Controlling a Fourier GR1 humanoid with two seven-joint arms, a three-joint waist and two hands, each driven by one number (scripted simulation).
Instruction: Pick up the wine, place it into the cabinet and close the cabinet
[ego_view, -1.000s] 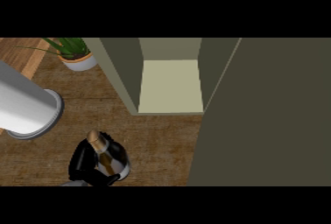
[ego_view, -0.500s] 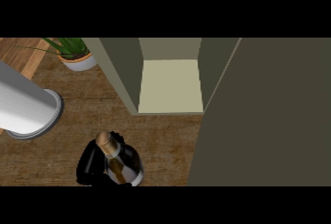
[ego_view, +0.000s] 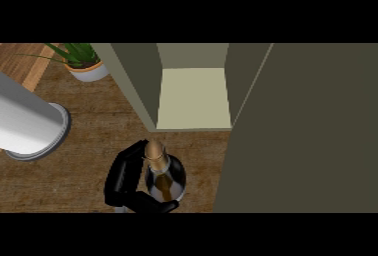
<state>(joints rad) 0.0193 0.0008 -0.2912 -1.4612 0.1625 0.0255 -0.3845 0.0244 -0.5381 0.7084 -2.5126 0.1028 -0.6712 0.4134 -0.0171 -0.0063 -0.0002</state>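
The wine bottle (ego_view: 167, 183), dark with a gold foil neck, stands near the lower middle of the head view. My left hand (ego_view: 124, 181) is shut on it, with fingers curled round its left side and base. The bottle is just in front of the cabinet (ego_view: 136, 85) and slightly left of its opening. Inside the cabinet, a pale shelf floor (ego_view: 196, 97) shows bare. The cabinet door (ego_view: 310, 130) stands open and fills the right side of the view. My right hand does not show.
A large white-grey cylinder (ego_view: 26, 125) lies at the left edge on the wooden counter (ego_view: 81, 175). A potted green plant (ego_view: 83, 64) stands at the back left, beside the cabinet's left wall.
My left hand has carried the bottle to the right, closer to the cabinet's opening. Cabinet, door, cylinder and plant have not moved.
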